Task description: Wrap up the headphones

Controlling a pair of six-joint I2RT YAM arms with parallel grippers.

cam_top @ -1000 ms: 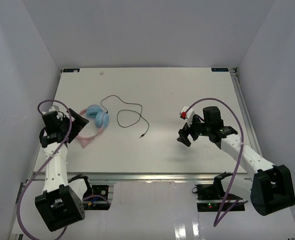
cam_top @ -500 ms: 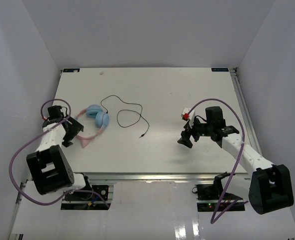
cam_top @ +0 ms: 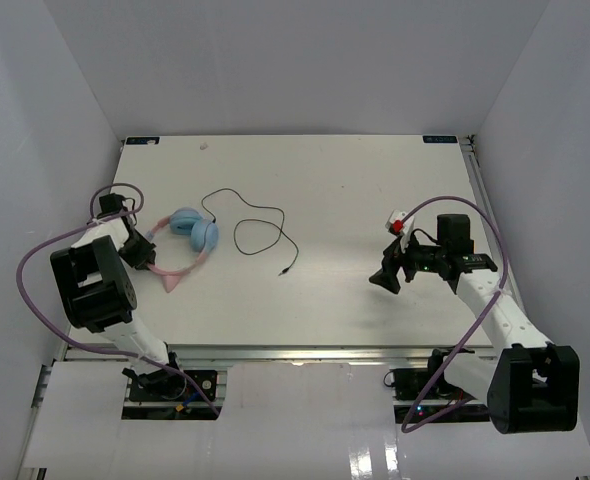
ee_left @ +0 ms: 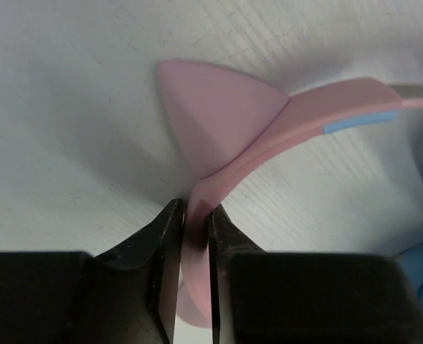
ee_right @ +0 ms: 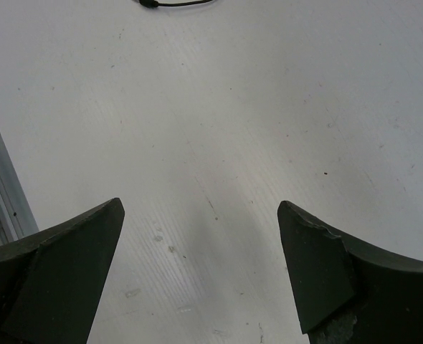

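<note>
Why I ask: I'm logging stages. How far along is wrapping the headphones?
Barely started. Done: the left gripper is shut on the pink headband beside a cat-ear point. In hand: only that grip; the right gripper is open over the table, holding nothing. Left: all the wrapping. The black cord lies in loose loops, its plug free, with no turn around the ear cups.

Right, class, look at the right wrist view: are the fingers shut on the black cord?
No, the right fingers stand wide apart above the table, with the cord lying well beyond them at the picture's top edge.
</note>
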